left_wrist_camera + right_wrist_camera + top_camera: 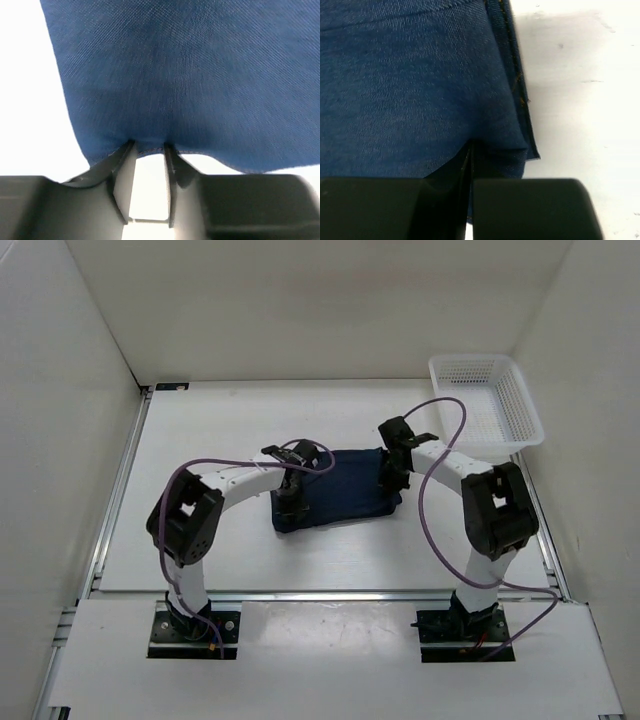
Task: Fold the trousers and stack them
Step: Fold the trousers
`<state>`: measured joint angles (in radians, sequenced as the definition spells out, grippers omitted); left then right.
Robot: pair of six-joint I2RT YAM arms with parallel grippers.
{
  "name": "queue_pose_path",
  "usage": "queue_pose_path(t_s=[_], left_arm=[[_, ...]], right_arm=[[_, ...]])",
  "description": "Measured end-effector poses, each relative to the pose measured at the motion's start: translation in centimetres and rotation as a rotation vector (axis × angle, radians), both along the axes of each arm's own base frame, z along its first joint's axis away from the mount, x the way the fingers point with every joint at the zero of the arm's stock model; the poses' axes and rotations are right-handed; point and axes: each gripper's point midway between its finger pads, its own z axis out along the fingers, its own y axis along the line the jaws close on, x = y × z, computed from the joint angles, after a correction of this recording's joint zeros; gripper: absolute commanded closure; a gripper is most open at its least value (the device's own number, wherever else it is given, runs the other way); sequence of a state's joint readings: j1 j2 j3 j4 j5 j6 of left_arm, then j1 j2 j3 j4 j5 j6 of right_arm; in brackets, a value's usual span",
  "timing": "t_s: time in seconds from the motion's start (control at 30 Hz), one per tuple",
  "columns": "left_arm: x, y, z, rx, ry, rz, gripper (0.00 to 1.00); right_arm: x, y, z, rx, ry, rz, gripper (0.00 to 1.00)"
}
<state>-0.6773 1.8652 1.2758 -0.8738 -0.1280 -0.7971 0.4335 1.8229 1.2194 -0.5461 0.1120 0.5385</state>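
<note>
The trousers point(345, 485) lie as a folded dark blue bundle in the middle of the white table. My left gripper point(290, 495) is at the bundle's left edge. In the left wrist view the denim point(190, 75) fills the upper frame, and the left gripper point(148, 145) has its jaws narrowly apart with the stitched hem bunched between the tips. My right gripper point(392, 475) is at the bundle's right edge. The right wrist view shows denim point(410, 85) puckering from the right gripper point(471, 145), whose jaws are pressed together on the cloth.
A white mesh basket point(485, 400) stands at the back right corner of the table. White walls close in the table on the left, back and right. Purple cables loop from both arms above the table.
</note>
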Motion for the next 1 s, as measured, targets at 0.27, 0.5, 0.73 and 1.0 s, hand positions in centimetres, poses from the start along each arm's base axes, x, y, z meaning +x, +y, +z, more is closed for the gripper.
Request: queue_pose_path(t_s=[0.27,0.5,0.73,1.0], left_arm=[[3.0,0.5,13.8,-0.072,-0.302,-0.024,0.01],[2.5,3.7,23.3,-0.095,-0.524,0.024,0.0],[0.4,7.6,27.1,-0.07,-0.625,0.076,0.0],[-2.4,15.4,33.4,-0.082,-0.846,0.277,0.0]], right_arm=[[-0.2,-0.9,10.0,0.043,-0.189,0.002,0.0],[-2.8,-4.2,21.5,0.072,-0.492,-0.047,0.0],[-7.2,-8.2,21.1,-0.033,-0.461,-0.098,0.0],[-10.3,-11.5,22.9,-0.092,-0.514,-0.165,0.0]])
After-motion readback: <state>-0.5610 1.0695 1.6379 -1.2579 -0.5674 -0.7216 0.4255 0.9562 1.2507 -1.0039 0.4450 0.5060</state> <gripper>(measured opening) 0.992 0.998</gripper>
